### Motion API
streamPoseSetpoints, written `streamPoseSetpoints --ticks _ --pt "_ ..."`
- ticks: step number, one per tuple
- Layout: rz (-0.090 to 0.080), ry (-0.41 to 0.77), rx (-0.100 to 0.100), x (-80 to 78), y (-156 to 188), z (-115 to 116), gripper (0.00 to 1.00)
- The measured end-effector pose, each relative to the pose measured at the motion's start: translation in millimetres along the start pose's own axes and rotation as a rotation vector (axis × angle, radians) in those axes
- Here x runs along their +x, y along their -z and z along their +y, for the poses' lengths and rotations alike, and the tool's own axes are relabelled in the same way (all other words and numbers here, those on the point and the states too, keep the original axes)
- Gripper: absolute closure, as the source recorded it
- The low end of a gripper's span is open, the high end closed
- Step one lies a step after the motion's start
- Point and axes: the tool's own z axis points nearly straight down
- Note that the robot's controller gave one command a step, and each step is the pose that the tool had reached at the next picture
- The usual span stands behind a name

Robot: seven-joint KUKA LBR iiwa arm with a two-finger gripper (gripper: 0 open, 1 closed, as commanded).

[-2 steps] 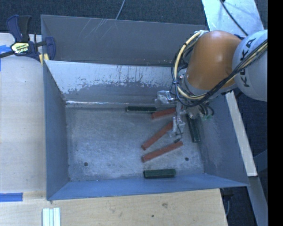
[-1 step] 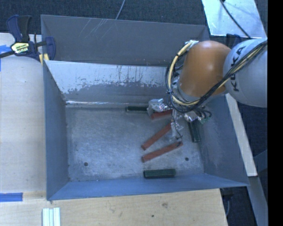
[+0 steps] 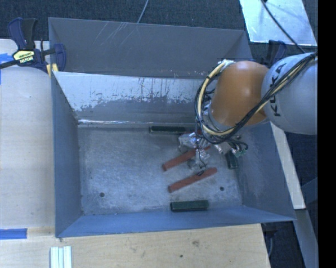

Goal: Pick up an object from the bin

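My gripper (image 3: 199,159) reaches down into the right half of the bin, its metal fingers hanging just below the orange cover. Its tips sit between two reddish-brown sticks. The upper stick (image 3: 177,161) lies slanted just left of the fingers, one end touching or hidden under them. The lower stick (image 3: 191,181) lies slanted just below the tips. Whether either stick is between the fingers cannot be made out.
A dark bar (image 3: 189,206) lies near the bin's front wall. A thin dark rod (image 3: 168,130) rests along the back of the floor. A small dark piece (image 3: 232,161) sits at the right, beside the arm. The arm and cables cover the bin's right back corner.
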Motion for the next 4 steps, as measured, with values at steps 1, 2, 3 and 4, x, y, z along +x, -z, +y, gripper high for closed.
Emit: streamPoseSetpoints --ticks 1,2,3,4 --pt "0.0 0.0 0.0 0.0 0 0 1.0" --pt "0.001 -0.001 -0.001 0.4 3 0 1.0" --pt "0.007 -0.001 -0.003 1.8 16 1 1.0" --pt "0.003 -0.002 -0.001 0.7 34 0 1.0"
